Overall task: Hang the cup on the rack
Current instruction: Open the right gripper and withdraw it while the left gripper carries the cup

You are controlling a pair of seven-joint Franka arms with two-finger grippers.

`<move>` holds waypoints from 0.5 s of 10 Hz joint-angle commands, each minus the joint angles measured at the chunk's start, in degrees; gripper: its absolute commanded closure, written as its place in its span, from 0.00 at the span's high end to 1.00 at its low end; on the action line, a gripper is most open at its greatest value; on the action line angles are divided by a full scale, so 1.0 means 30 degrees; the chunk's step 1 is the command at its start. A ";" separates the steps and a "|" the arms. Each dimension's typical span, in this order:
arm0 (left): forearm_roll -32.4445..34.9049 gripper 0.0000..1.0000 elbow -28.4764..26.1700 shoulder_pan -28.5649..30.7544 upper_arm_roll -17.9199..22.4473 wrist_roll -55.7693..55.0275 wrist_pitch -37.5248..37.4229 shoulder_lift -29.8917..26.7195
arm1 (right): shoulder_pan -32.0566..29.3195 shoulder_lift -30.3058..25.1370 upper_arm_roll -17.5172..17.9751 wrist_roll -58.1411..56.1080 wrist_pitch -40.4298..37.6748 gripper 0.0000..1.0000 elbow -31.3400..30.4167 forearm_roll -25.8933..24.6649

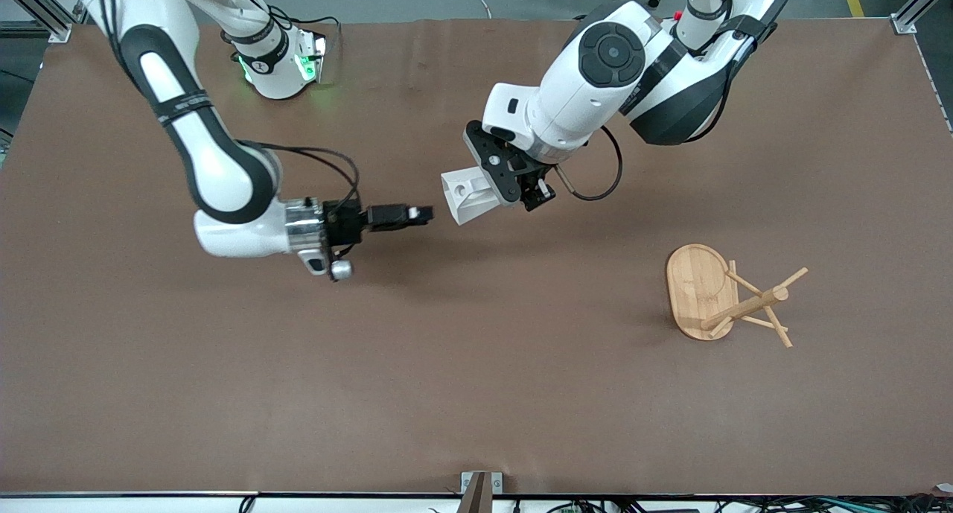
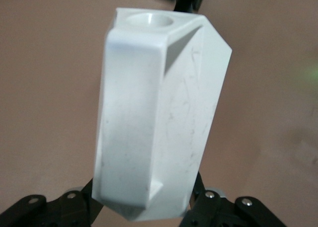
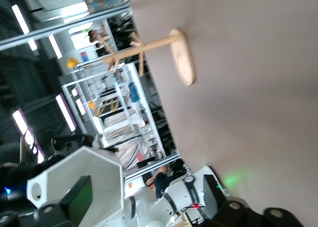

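White cup (image 1: 467, 194) clamped in left tool (image 1: 514, 189).

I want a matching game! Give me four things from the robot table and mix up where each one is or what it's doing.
Things:
1. cup
2. rack
3. left gripper
4. right gripper

States:
A. stands on the table toward the left arm's end
B. shut on the cup
C. up in the air, lying sideways in a gripper
D. holds nothing, pointing at the cup

Pairs: 1-C, 2-A, 3-B, 4-D
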 commanded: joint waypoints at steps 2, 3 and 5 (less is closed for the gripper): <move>0.0467 0.07 -0.0272 0.0130 -0.0118 -0.0298 0.0199 0.0283 | 0.0059 -0.1504 -0.2125 0.6044 -0.0040 1.00 0.1377 -0.6775; 0.0409 0.04 -0.0360 0.0188 -0.0118 -0.0298 0.0228 0.0224 | 0.0059 -0.2236 -0.2944 0.7076 0.0019 1.00 0.1379 -1.0256; 0.0262 0.00 -0.1466 0.0276 0.0347 -0.0327 0.0809 -0.0532 | 0.0088 -0.2974 -0.4498 0.7233 -0.0039 1.00 0.1467 -1.5746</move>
